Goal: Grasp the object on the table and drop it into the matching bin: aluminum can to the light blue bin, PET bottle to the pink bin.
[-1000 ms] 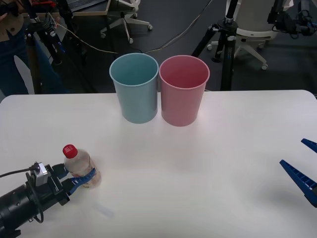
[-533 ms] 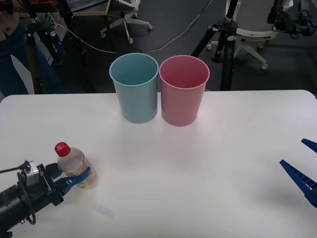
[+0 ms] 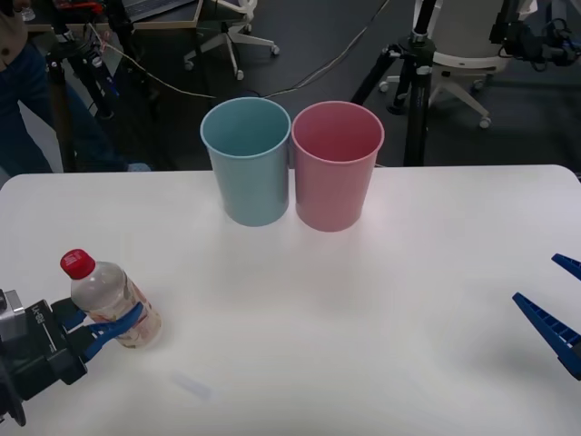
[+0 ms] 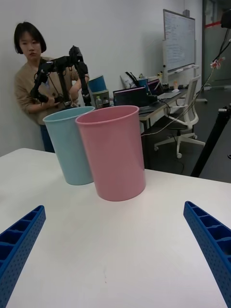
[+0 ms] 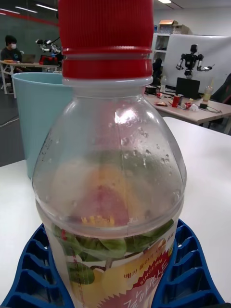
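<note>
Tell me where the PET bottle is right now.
In the front view the PET bottle is tilted in the air above the table's near left corner, held between the left gripper's blue fingers, well short of the light blue bin.

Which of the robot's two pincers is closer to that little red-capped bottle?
The left. Its left pincer is closed around the PET bottle above the table's near left; the right pincer hangs open at the far right edge.
</note>
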Controlling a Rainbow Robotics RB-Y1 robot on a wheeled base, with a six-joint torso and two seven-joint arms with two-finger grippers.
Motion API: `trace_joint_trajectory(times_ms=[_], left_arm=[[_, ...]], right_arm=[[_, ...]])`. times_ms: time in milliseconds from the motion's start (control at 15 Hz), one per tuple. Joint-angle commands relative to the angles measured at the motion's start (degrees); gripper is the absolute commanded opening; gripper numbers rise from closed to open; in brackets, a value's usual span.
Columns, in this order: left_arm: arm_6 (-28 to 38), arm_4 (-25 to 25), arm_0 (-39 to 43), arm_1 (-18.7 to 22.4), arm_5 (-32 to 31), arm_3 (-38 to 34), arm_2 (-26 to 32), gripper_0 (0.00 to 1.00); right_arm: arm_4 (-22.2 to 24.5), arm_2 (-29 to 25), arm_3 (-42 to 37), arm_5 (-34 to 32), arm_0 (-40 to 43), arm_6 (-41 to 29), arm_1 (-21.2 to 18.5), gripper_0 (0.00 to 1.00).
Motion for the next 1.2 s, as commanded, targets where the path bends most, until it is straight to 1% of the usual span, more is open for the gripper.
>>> trace_joint_trajectory(times_ms=[67, 267, 467, 667, 933, 1200], left_arm=[[1.0, -0.1, 0.0, 1.5, 2.1, -3.7, 0.1, 0.0], [2.9, -0.1, 0.0, 3.4, 7.0, -8.1, -0.1, 0.0], [9.6, -0.1, -0.7, 7.0, 12.7, -13.4, -1.7, 0.0], [15.3, -0.1, -1.0, 12.1, 18.2, -19.5, -2.7, 0.0], [22.6, 0.1, -3.3, 18.1, 22.6, -25.1, -2.7, 0.0], [29.7, 0.2, -9.1, 21.1, 23.9, -27.1, -2.7, 0.0]], right_arm=[[0.0, 0.0, 0.0, 0.0, 0.0, 0.0, 0.0, 1.0], [0.0, 0.0, 0.0, 0.0, 0.0, 0.0, 0.0, 1.0], [0.0, 0.0, 0.0, 0.0, 0.0, 0.0, 0.0, 1.0], [0.0, 0.0, 0.0, 0.0, 0.0, 0.0, 0.0, 1.0], [0.0, 0.0, 0.0, 0.0, 0.0, 0.0, 0.0, 1.0], [0.0, 0.0, 0.0, 0.0, 0.0, 0.0, 0.0, 1.0]])
